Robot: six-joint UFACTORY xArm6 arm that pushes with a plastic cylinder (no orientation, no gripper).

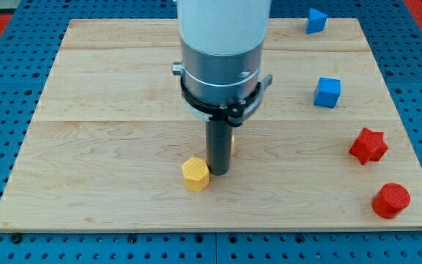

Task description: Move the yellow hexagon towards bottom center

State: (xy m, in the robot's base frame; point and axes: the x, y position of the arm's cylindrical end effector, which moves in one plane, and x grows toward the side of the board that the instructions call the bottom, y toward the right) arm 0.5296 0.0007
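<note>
The dark rod's tip (219, 172) touches the yellow hexagonal block (195, 174) from the view's right on the wooden counter (108, 147); this end effector has no jaws.

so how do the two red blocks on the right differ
The red star has points around its edge; the red cylinder is round with a flat top. The star sits higher in the view, below the blue cube; the cylinder sits near the board's bottom right corner. Both are red and untouched by my tip.

Blue blocks: two (316, 20) (327, 92). Red blocks: two (368, 145) (391, 200). Yellow hexagon (195, 174): one.
</note>
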